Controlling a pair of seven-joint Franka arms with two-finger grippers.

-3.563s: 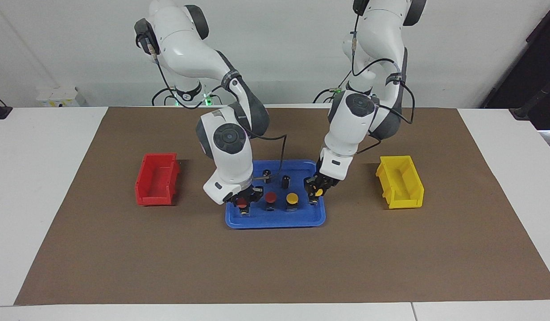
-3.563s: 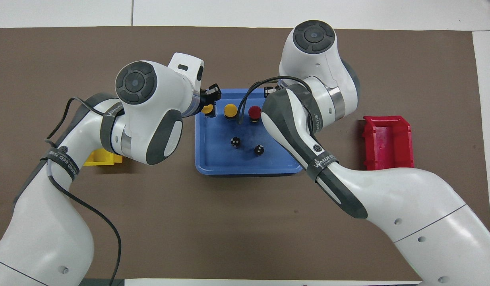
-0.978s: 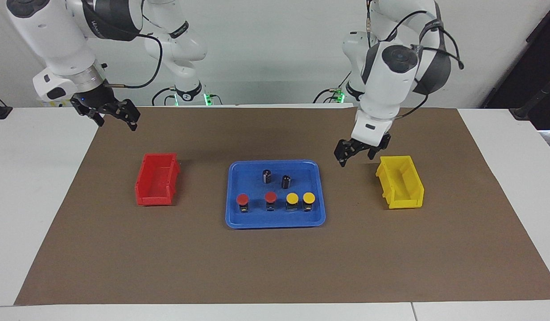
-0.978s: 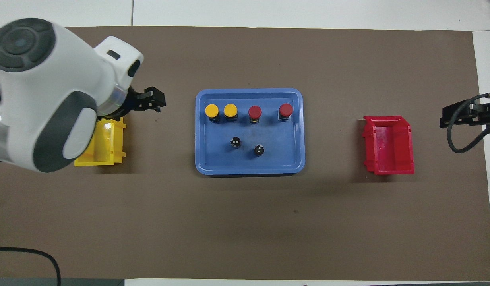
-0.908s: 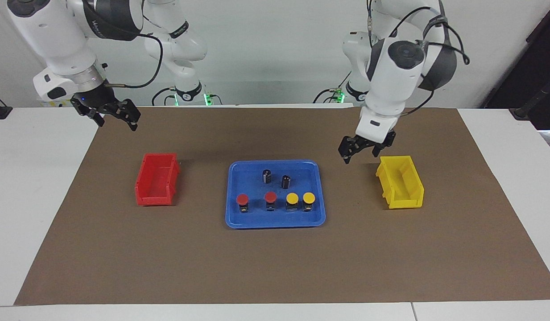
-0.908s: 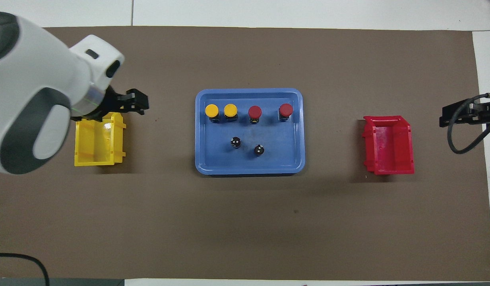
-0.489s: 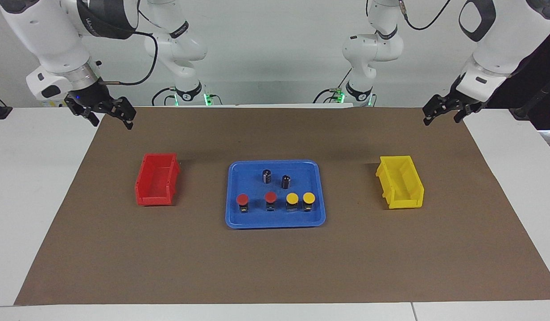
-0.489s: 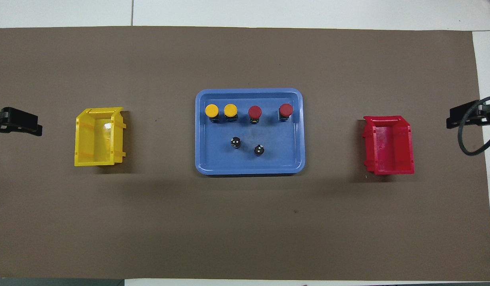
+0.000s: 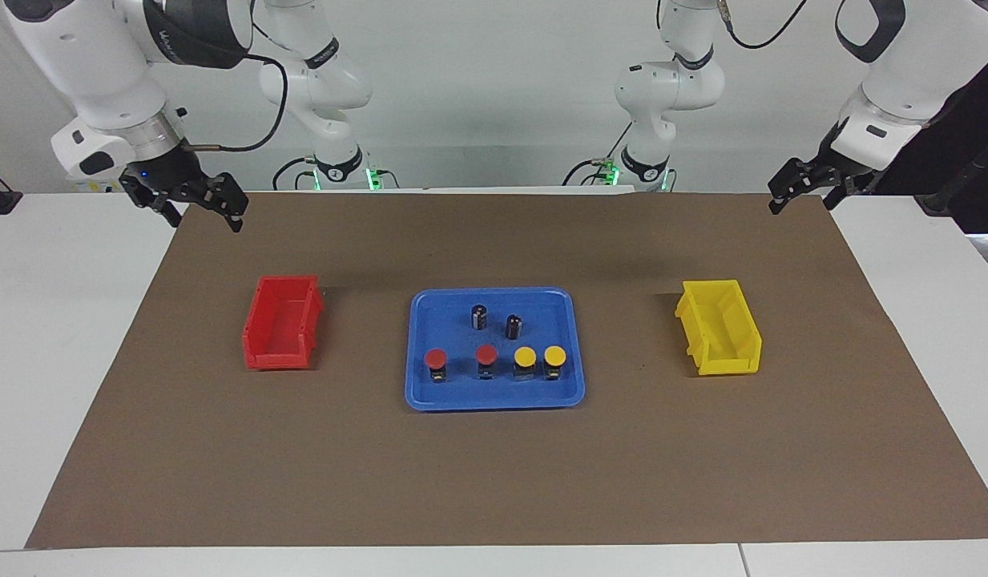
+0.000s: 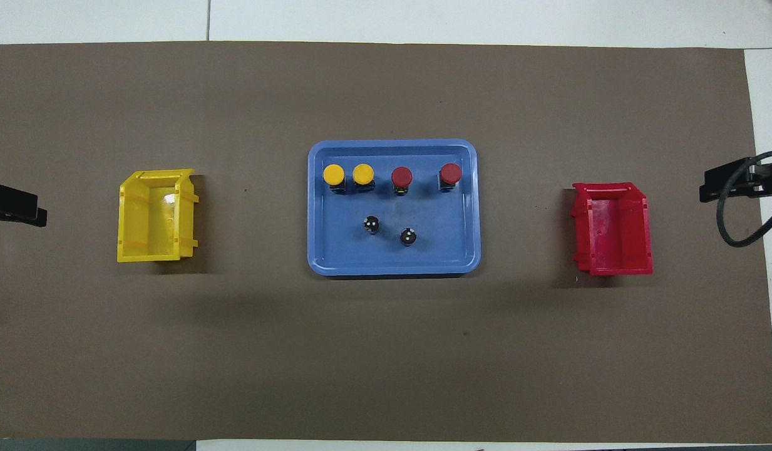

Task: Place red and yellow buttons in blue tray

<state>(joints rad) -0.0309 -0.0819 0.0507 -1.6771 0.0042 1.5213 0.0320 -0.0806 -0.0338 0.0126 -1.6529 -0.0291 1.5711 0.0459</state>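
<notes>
Brown paper (image 9: 494,481) covered most of the white table (image 9: 53,336), and a pale wall stood at the robots' end. On it lay 1 blue tray (image 9: 429,397), 1 red bin (image 9: 282,322) and 1 yellow bin (image 9: 719,327). Inside the tray stood 4 buttons in 1 row along its edge farther from the robots: 2 red buttons (image 9: 436,358) toward the right arm's end and 2 yellow buttons (image 9: 554,355) toward the left arm's end. 2 dark capless cylinders (image 9: 479,316) stood upright in the tray too, nearer to the robots than the row and apart from each other.

Reading the facing view from its left: the right gripper (image 9: 199,207) hung with its fingers spread and nothing between them, over the paper's side edge near the red bin. Then came the red bin, the tray at the middle and the yellow bin, all 3 well apart. Last came the left gripper (image 9: 800,186), also spread and carrying nothing, over the paper's other side edge. Nothing lay between either gripper and the tray except the bins, and both grippers were well apart from the buttons.
</notes>
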